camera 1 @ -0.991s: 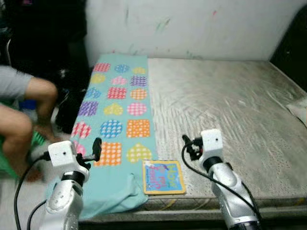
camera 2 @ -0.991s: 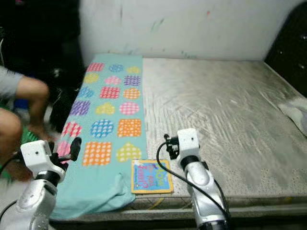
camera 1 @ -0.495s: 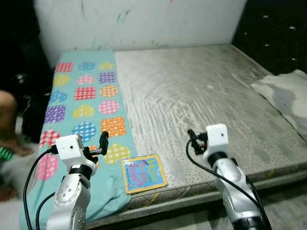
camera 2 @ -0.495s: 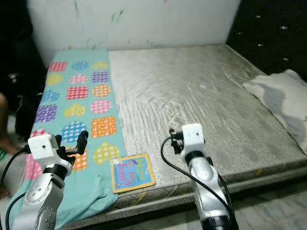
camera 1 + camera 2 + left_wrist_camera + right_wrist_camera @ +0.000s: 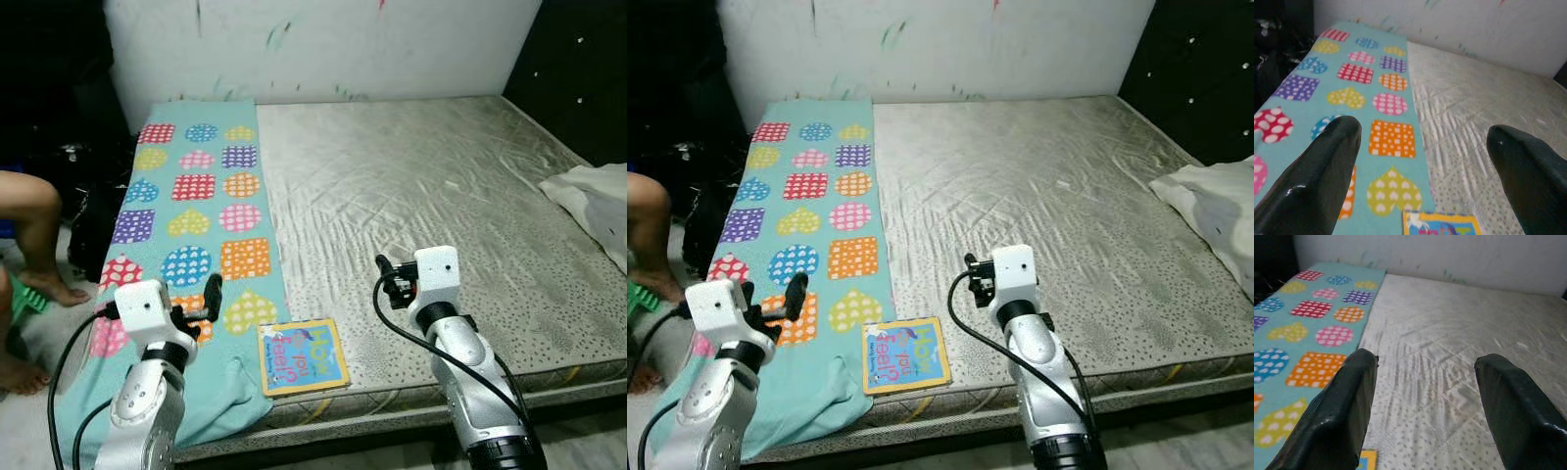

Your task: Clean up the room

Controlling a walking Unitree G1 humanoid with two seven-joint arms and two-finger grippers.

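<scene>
At the near edge of the bed point(image 5: 470, 206) a picture book point(image 5: 302, 355) lies beside the blanket point(image 5: 196, 215), both grippers point(image 5: 1420, 161) point(image 5: 1422, 396) hovering wide open, empty.

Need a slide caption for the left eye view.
Open grippers, left and right, above mattress edge with book.

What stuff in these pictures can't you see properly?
- Book: cover words too small and tilted in the eye views; cut off by the frame edge in the left wrist view.
- White pillow: cut off by the right edge.
- Person's leg: the rest lies beyond the left edge.
</scene>
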